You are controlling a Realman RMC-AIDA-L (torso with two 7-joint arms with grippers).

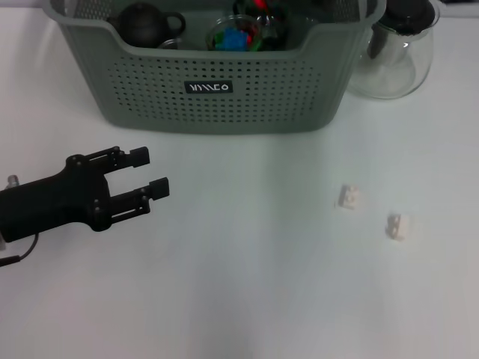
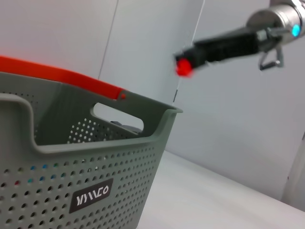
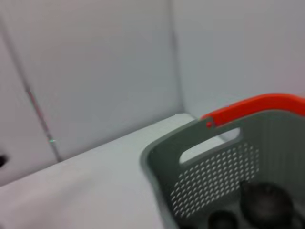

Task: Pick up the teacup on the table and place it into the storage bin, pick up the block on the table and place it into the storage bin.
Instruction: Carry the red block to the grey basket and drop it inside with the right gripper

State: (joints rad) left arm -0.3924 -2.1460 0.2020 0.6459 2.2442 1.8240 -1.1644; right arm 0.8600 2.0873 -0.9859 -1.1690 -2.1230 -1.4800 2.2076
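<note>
Left gripper (image 1: pixel 144 173), fingers parted and empty, hovers at table's 9 o'clock pointing toward 3 o'clock; storage bin (image 1: pixel 217 97) sits at 12 o'clock, long axis running 9-to-3, while two white blocks (image 1: pixel 348 198) lie at 4 o'clock.

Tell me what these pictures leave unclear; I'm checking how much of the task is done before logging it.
- Storage bin contents: head view's top edge and the bin's front wall cut them off; no teacup can be identified among them.
- Right gripper: seen only far off in the left wrist view, its tip holding a small red object.
- Two small white blocks: too small for detail.
- Glass pitcher: partly behind the bin.
</note>
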